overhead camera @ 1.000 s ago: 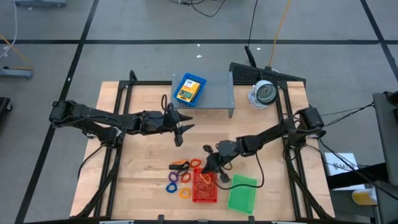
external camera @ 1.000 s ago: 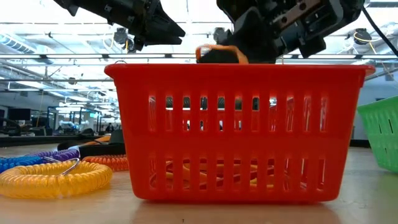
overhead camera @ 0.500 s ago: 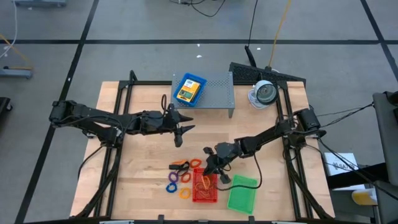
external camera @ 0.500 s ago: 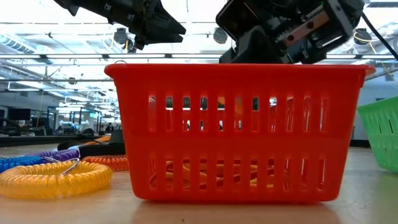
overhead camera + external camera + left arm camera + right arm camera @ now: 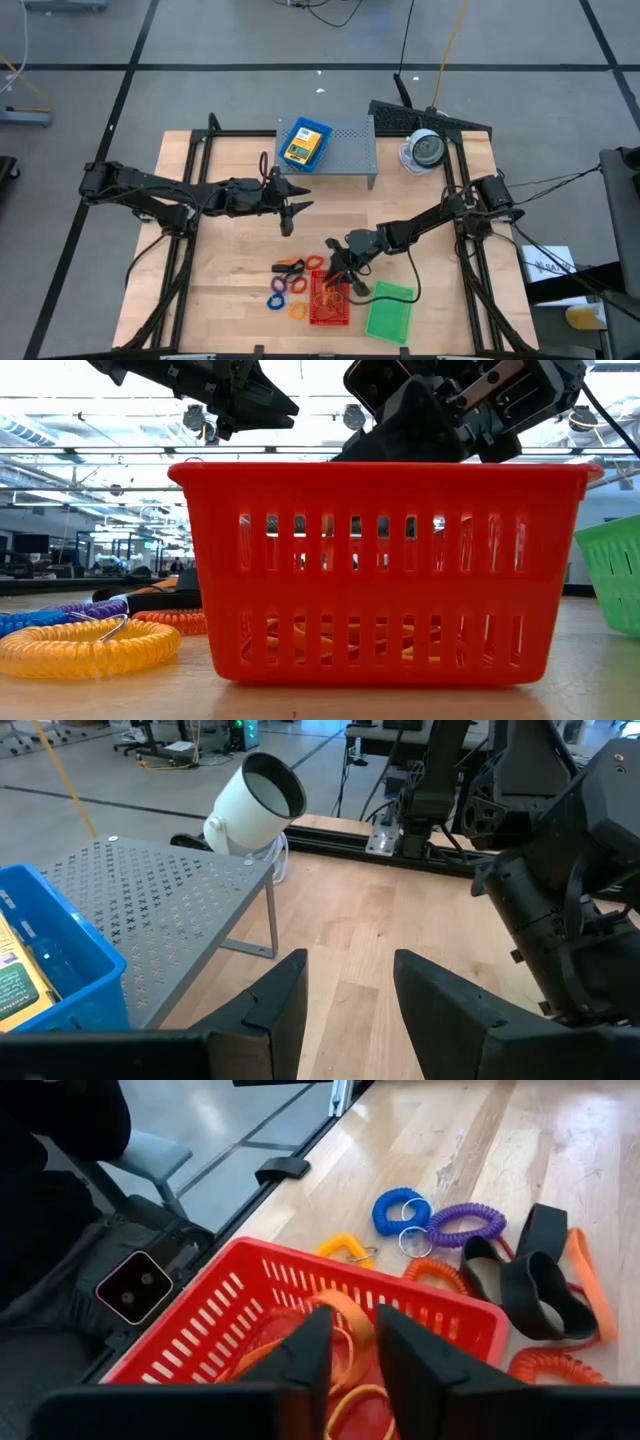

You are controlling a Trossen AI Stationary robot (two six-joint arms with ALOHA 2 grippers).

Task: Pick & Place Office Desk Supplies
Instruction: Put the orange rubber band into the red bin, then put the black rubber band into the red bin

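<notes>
The red mesh tray point(image 5: 330, 312) stands near the table's front edge with orange rubber bands in it. My right gripper point(image 5: 355, 1350) hangs over the tray's far rim point(image 5: 300, 1260), its fingers a narrow gap apart. An orange rubber band point(image 5: 345, 1302) arches just beyond the fingertips, inside the tray. Coiled rings point(image 5: 283, 290) and dark bands point(image 5: 525, 1275) lie on the wood left of the tray. A green tray point(image 5: 388, 312) stands to its right. My left gripper point(image 5: 290, 213) waits open in the air at mid-table, holding nothing. My right gripper's fingertips stand on either side of the orange rubber band's upper loop point(image 5: 350, 1308); whether they touch it I cannot tell. The fingers slant down into the red tray's mouth from the table's far right. The band's lower part lies in the tray among other bands.
A grey perforated shelf point(image 5: 348, 152) at the back carries a blue tray point(image 5: 305, 143) with a yellow-and-green box. A round white-and-grey device point(image 5: 425, 150) sits at the back right. Bare wood lies between the shelf and the rings.
My right gripper has sunk a little toward the red tray, and its fingers have parted slightly. The orange rubber band, which showed above the tray's rim in the low view a second ago, has gone down behind the rim into the tray.
</notes>
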